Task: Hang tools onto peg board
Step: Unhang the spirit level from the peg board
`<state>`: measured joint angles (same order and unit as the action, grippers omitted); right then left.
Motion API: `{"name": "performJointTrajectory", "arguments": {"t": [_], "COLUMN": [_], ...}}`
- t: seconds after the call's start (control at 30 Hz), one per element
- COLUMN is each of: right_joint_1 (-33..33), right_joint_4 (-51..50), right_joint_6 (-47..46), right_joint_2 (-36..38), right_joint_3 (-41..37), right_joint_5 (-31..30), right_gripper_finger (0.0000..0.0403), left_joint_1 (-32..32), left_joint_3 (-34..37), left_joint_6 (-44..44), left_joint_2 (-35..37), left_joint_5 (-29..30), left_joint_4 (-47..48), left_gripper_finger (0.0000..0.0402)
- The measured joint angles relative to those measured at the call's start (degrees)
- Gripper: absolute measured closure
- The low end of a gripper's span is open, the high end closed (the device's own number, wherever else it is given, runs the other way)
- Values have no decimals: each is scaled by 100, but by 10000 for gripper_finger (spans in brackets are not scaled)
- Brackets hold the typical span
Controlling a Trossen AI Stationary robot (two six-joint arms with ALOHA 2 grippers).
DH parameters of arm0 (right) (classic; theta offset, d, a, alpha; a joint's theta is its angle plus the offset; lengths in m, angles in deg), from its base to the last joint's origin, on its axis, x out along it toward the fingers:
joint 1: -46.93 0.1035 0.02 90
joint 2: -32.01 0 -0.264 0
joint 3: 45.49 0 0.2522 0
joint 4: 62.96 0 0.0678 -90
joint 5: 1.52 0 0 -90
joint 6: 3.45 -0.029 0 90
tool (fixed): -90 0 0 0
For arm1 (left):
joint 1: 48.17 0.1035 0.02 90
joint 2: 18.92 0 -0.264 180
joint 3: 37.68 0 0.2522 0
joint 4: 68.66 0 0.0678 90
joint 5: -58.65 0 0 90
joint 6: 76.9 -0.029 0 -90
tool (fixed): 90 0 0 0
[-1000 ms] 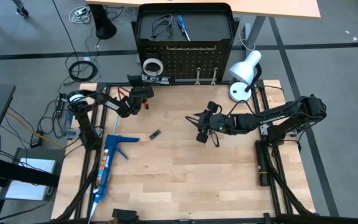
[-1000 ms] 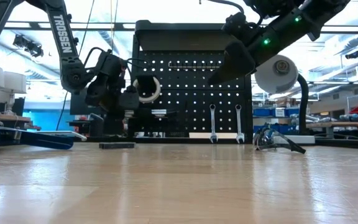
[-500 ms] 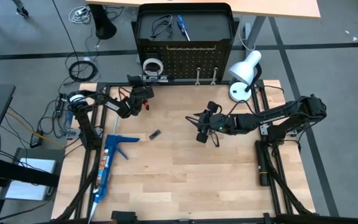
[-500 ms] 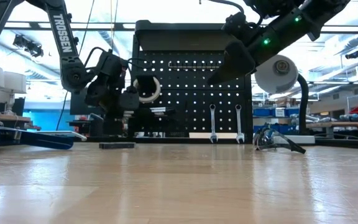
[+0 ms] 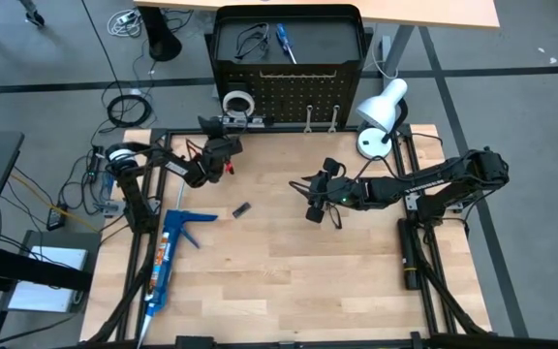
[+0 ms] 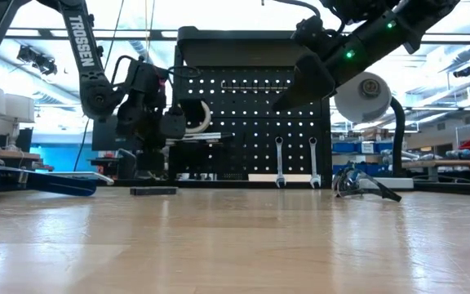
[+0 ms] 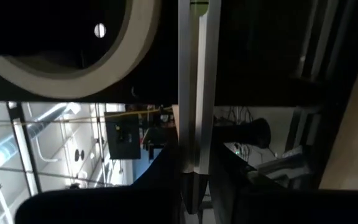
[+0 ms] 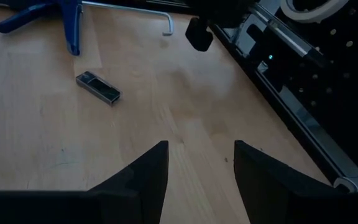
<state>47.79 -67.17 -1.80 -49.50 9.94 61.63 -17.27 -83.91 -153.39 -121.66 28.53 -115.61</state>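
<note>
White capitals reading "TROSSEN" run down the left arm [image 6: 82, 49] in the low view.

Table [image 5: 289, 271] under me: pale wood planks, smooth, faint satin sheen in low view. Peg board [image 6: 251, 114]: black perforated metal, matt. Two wrenches [image 6: 279, 162] hanging on it: bare bright metal. Tape ring [image 7: 73, 68]: off-white, papery, dull. My left gripper [image 7: 194, 180] clamps a long strip [image 7: 195, 87], smooth, silvery satin. Lamp [image 5: 381, 107]: glossy white. My right fingers [image 8: 145, 180]: matt black plastic.
</note>
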Motion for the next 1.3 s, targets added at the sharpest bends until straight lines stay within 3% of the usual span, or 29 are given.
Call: {"name": "performJointTrajectory", "arguments": {"t": [0.23, 0.47, 0.63, 0.8, 0.9, 1.07, 1.17, 1.3], "right_joint_1": [0, 0, 2, 2, 2, 27, 55, 172], "right_joint_4": [0, -1, -57, -271, -275, -144, -178, -495], "right_joint_6": [-2, -2, -13, -30, -278, -896, -1220, -1351], "right_joint_2": [0, 0, 2, 2, 2, 3, 4, 32], "right_joint_3": [0, 0, 0, 0, 0, 0, 0, 52], "right_joint_5": [0, 0, 0, -38, -48, -55, -50, -35], "right_gripper_finger": [219, 219, 219, 219, 219, 219, 219, 219], "left_joint_1": [-321, -851, -1383, -2023, -2407, -2956, -3145, -3197], "left_joint_3": [0, 0, 0, 0, 0, 0, -6, -15], "left_joint_6": [-2, -209, -552, -322, 88, 476, 830, 1321], "left_joint_2": [0, 2, 2, 2, 2, -2, 3, 15], "left_joint_5": [230, 817, 1208, 1222, 837, -455, -1244, -1859], "left_joint_4": [-85, -266, -793, -1494, -1560, -1109, -704, -132], "left_gripper_finger": [361, 361, 361, 361, 361, 360, 359, 358]}}
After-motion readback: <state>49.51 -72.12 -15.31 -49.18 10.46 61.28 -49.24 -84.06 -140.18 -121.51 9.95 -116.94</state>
